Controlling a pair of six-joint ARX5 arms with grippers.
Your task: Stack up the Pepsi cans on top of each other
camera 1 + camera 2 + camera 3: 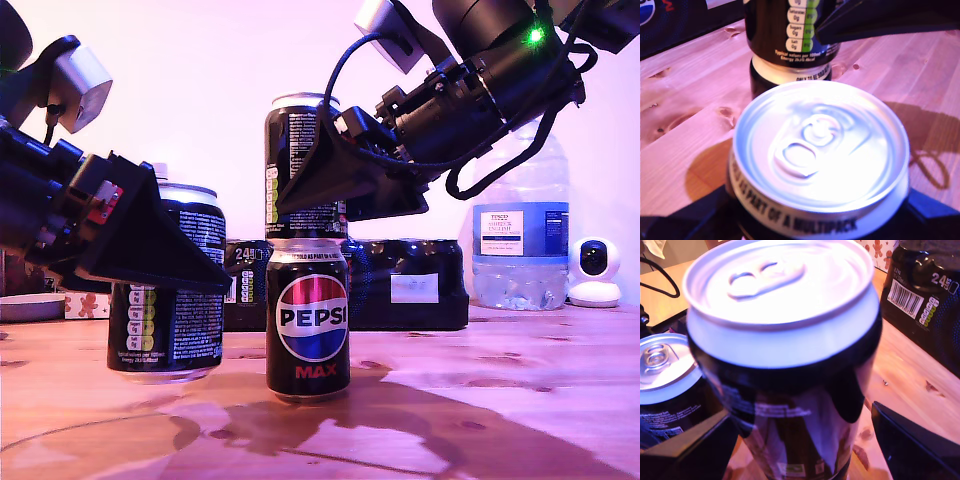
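In the exterior view, my second gripper (pixel 335 185) clamps the upper can (pixel 303 165) sitting on the bottom can (pixel 308 320) mid-counter (pixel 520 400), likely steadying the stack. At that view's left, my first gripper (pixel 150 255) grips the third can (pixel 170 285), whose base seems on or just above the counter.

The first wrist view shows that third can's lid (pixel 817 145) between closed jaws, the stack beyond.

The second wrist view shows the upper can (pixel 785 340) pinched, the third can (pixel 665 375) beside it.

Pink-purple cast, washed-out glare on can lids (pixel 817 145), blurred close-ups, soft tabletop shadows
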